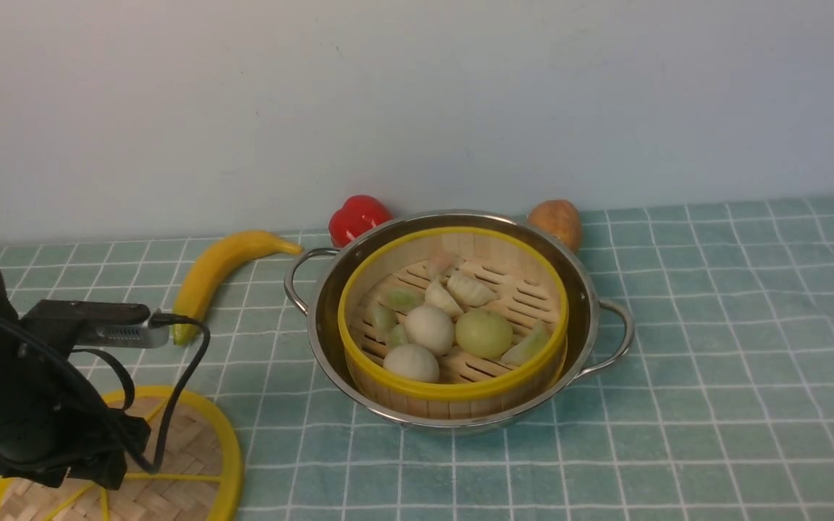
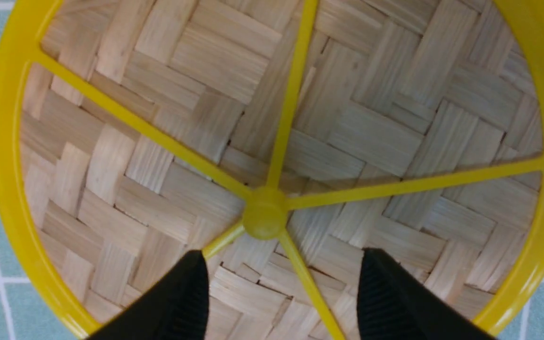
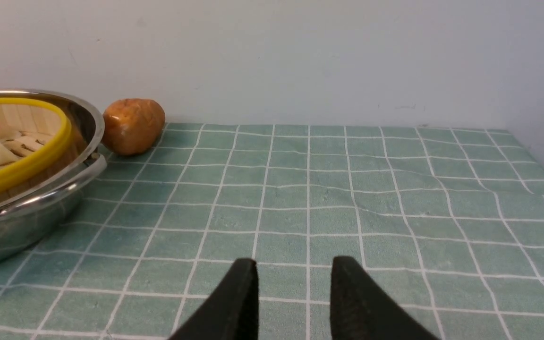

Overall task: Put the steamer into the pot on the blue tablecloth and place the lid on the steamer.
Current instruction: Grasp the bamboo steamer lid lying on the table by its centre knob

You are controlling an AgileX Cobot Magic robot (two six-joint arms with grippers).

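The steel pot (image 1: 583,289) stands mid-table on the blue tablecloth (image 1: 714,347). The bamboo steamer (image 1: 453,394) sits inside it, uncovered, holding buns and dumplings (image 1: 428,329). The woven lid (image 1: 192,449) lies flat on the cloth at the near left, partly under my left arm (image 1: 26,405). In the left wrist view the lid (image 2: 371,137) fills the frame. My left gripper (image 2: 281,257) is open and empty just above it, its tips straddling a spoke near the knob (image 2: 265,219). My right gripper (image 3: 293,264) is open and empty over bare cloth (image 3: 395,189), right of the pot (image 3: 40,198).
A yellow banana (image 1: 221,268) lies left of the pot. A red pepper (image 1: 357,217) and a brown potato (image 1: 556,221) sit behind it near the wall. The potato also shows in the right wrist view (image 3: 132,125). The right arm is out of the front view.
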